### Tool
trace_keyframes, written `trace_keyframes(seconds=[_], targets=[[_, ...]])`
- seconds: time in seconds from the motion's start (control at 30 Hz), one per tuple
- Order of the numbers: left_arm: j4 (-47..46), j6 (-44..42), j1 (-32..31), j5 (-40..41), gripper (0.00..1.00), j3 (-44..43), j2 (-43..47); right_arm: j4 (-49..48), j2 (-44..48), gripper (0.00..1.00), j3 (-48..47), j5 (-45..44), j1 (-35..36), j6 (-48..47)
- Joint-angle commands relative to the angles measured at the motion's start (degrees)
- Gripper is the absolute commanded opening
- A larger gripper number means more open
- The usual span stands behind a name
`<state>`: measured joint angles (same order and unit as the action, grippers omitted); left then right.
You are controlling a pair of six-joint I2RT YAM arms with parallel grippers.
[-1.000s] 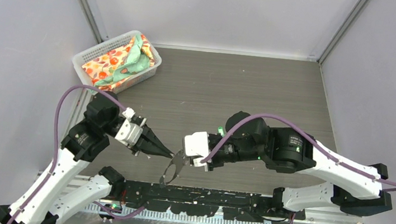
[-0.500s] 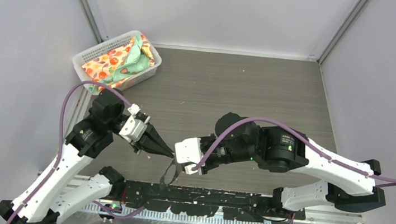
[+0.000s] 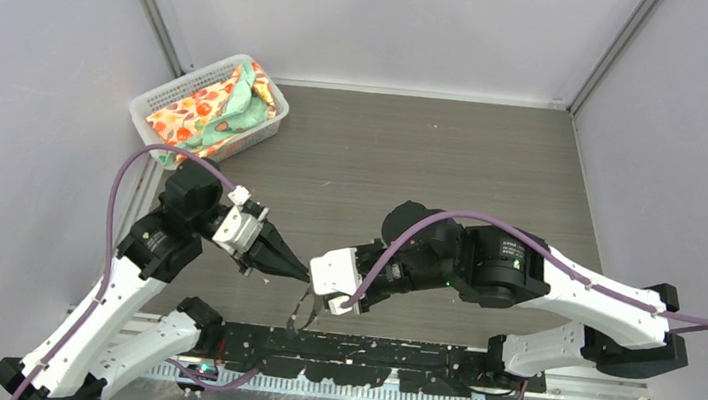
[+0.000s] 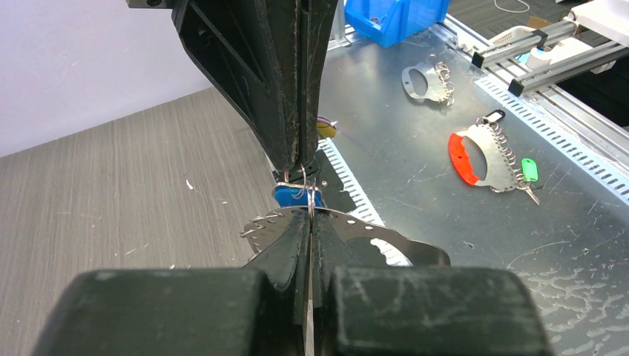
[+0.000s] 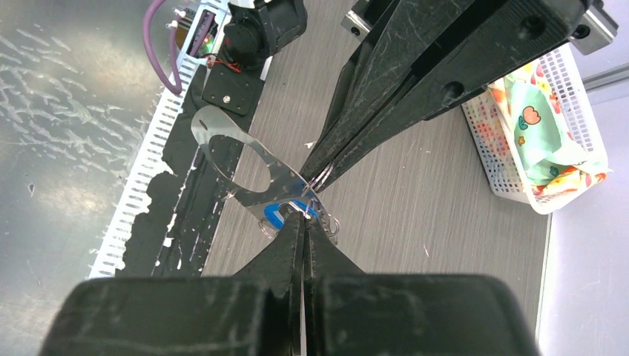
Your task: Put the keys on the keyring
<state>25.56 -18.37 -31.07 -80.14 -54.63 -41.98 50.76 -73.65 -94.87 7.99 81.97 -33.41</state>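
Tip-to-tip meeting: left pincer (image 4: 308,226), closed, apparently pinching flat silver beaded-edge keyring (image 4: 345,226); right pincer (image 5: 303,219), clamped on blue-tagged silver key (image 4: 291,196), coming in at a steep angle.

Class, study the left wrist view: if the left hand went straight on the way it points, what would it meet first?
Probably the right hand: its shut tips come in at a steep angle across the left hand's line, with the keyring and blue key tag between. Depth is unclear; the keyring may come first.
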Motion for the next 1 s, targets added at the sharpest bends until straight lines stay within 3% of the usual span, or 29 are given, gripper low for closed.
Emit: trace_keyframes(seconds=[0.0,0.97], targets=[[-0.2,0.0,-0.1,-0.7,0.0,-2.0,0.5,-1.6,-0.3,0.01,-2.9,-0.8,0.5,-1.0],[1.9,-0.9,-0.1,1.0,0.0,-2.8,-0.5,-1.7,-2.3,0.01,-5.1,-1.8,1.4,-3.4]])
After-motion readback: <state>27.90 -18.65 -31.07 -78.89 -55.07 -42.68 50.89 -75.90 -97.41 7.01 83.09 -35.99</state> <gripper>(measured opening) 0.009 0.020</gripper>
